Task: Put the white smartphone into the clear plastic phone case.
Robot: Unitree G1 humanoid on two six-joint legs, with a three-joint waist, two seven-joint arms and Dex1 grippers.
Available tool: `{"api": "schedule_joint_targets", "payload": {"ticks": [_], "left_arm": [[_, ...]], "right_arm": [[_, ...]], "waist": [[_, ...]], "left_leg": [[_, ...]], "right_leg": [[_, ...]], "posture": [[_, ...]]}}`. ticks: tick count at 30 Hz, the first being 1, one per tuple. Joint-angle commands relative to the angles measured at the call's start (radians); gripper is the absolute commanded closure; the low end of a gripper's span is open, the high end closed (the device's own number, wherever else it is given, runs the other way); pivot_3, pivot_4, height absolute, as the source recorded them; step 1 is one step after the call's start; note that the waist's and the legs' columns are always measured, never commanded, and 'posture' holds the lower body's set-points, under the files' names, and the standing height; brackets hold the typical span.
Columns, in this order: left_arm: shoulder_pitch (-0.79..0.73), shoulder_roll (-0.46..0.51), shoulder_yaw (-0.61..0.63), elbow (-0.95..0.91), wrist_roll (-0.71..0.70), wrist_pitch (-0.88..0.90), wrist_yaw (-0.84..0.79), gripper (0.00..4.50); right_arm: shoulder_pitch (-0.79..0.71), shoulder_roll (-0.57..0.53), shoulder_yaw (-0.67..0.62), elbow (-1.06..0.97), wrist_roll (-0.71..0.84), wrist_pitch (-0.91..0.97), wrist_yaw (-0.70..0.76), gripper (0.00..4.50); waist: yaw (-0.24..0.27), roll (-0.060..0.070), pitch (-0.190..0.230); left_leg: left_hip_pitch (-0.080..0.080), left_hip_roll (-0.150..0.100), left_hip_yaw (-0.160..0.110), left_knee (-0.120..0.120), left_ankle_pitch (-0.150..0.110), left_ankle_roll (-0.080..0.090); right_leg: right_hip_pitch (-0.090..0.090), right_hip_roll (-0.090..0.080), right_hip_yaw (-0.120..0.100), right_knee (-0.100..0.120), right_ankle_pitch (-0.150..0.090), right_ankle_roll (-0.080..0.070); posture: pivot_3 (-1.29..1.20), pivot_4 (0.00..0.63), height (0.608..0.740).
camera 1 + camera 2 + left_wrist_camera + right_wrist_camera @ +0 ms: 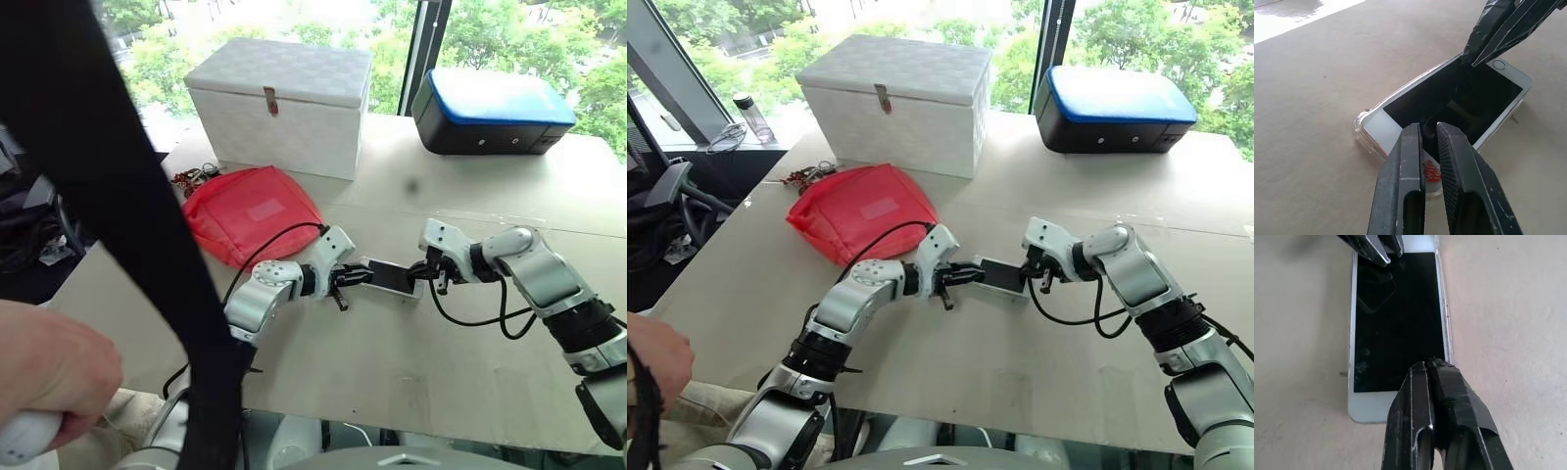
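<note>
The table point(1038, 382) lies bare in front of the phone point(1002, 275) and out to its right edge — open room on that side. Each short end of the phone is taken: the left gripper point(964, 275) at one, the right gripper point(1030, 273), fingers pressed together, at the other, with black cables looping off both wrists. Just behind the left arm sits a red pouch point(862, 222); farther back a white box point(896, 103) and a blue-topped case point(1114, 110) stand, well apart from the phone, a bare strip between them. A person's hand point(49, 367) and a black strap point(127, 196) crowd the near left.
</note>
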Motion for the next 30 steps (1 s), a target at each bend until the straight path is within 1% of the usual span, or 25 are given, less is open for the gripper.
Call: {"api": "schedule_joint_targets", "payload": {"ticks": [1, 16, 22, 25, 27, 30], "left_arm": [[-0.017, -0.002, -0.003, -0.01, 0.005, -0.015, -0.004, 3.97], [-0.014, -0.005, -0.008, -0.019, 0.013, -0.02, -0.008, 3.97], [-0.013, -0.008, -0.008, -0.026, 0.011, -0.018, -0.006, 3.97], [-0.01, -0.01, -0.007, -0.03, 0.01, -0.018, -0.003, 3.97], [-0.006, -0.009, -0.005, -0.036, 0.008, -0.017, -0.001, 3.97], [0.001, -0.007, -0.002, -0.046, 0.003, -0.015, 0.001, 3.97]], "right_arm": [[0.132, -0.027, 0.188, 0.13, -0.096, 0.117, 0.004, 4.5], [0.136, -0.068, 0.212, 0.108, -0.107, 0.122, 0.042, 4.5], [0.133, -0.056, 0.217, 0.117, -0.125, 0.114, 0.045, 4.5], [0.134, -0.028, 0.177, 0.107, -0.102, 0.1, 0.028, 4.5], [0.136, 0.018, 0.085, 0.065, -0.035, 0.111, -0.002, 4.5], [0.155, 0.052, -0.023, -0.007, 0.023, 0.025, -0.026, 4.5]], "waist": [[-0.001, 0.0, 0.0], [0.001, -0.001, 0.0], [0.001, -0.002, 0.0], [0.0, -0.004, -0.001], [-0.004, -0.005, -0.001], [-0.012, -0.003, 0.005]], "left_leg": [[0.0, 0.0, 0.0, 0.0, 0.0, 0.001], [-0.002, -0.003, 0.0, -0.001, -0.002, 0.003], [-0.002, -0.003, 0.0, -0.002, -0.002, 0.003], [-0.002, -0.003, 0.0, -0.003, -0.002, 0.003], [-0.002, -0.003, 0.0, -0.003, -0.002, 0.003], [-0.002, -0.003, 0.0, -0.004, -0.002, 0.003]], "right_leg": [[0.0, 0.0, 0.0, -0.001, 0.0, 0.0], [0.0, -0.004, -0.001, -0.005, 0.0, 0.0], [0.0, -0.004, -0.001, -0.007, 0.0, 0.0], [0.0, -0.004, -0.001, -0.007, 0.0, 0.0], [0.0, -0.004, -0.001, -0.007, 0.0, 0.0], [0.0, -0.004, -0.001, -0.007, 0.0, 0.0]], "posture": [[0.0, 0.15, 0.74], [0.0, 0.15, 0.74], [0.0, 0.15, 0.74], [0.0, 0.15, 0.74], [0.0, 0.15, 0.74], [0.0, 0.15, 0.74]]}}
